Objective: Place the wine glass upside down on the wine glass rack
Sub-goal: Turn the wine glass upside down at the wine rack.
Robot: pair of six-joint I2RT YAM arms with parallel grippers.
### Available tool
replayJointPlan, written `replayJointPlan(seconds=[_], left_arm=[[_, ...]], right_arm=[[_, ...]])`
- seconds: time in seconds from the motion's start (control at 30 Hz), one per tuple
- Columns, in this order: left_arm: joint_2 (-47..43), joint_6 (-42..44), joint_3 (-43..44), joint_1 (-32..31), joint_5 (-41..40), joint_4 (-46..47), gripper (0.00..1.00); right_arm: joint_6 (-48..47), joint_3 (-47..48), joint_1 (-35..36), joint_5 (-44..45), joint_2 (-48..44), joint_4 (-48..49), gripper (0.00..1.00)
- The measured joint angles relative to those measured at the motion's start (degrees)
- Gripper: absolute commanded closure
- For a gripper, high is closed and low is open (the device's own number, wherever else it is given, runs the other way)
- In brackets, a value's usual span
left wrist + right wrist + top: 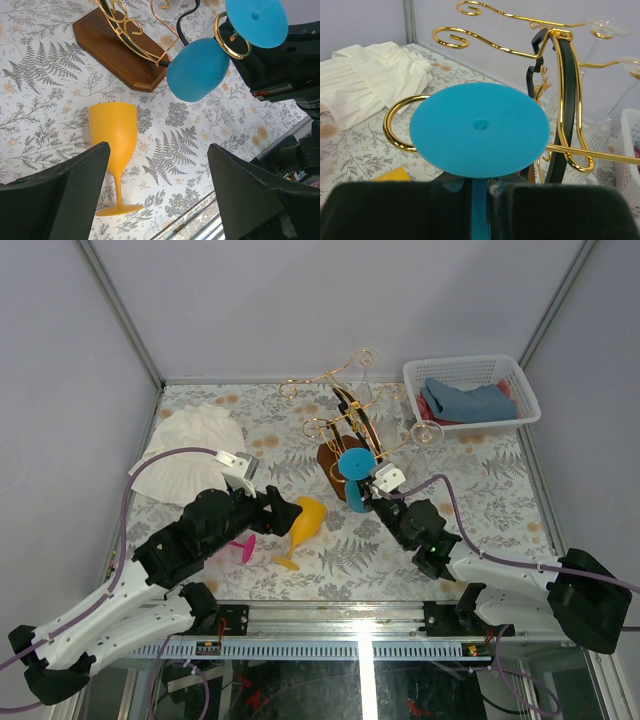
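My right gripper (pixel 480 210) is shut on the stem of a blue wine glass (pixel 480 130), held upside down with its round foot on top. In the left wrist view the blue bowl (pixel 197 70) hangs below the foot, and the stem sits in the curled end of a gold arm (pixel 232 35). The wine glass rack (pixel 350 420) has gold wire arms, a black arched bar (pixel 560 100) and a brown wooden base (pixel 120 55). A yellow wine glass (pixel 115 135) lies on the table beside my left gripper (pixel 157 195), which is open and holds nothing.
A white basket (pixel 520 390) with blue and red cloths stands at the back right. A white cloth (pixel 195 455) lies at the back left. Clear glasses (pixel 605 30) hang on the rack's far arms. A pink glass (pixel 243 548) lies under my left arm.
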Motion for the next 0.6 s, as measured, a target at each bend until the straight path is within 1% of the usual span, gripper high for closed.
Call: replayJointPlan(seconds=[0.33,0.6], left_arm=[[0.0,0.0,0.0,0.0,0.0,0.0,0.2],[0.0,0.0,0.0,0.0,0.0,0.0,0.2]], right_arm=[[1.3,0.2,-1.3,-5.4,2.6,0.9,0.97],[1.6,0.5,-2.0,-8.9,4.4,2.9,0.9]])
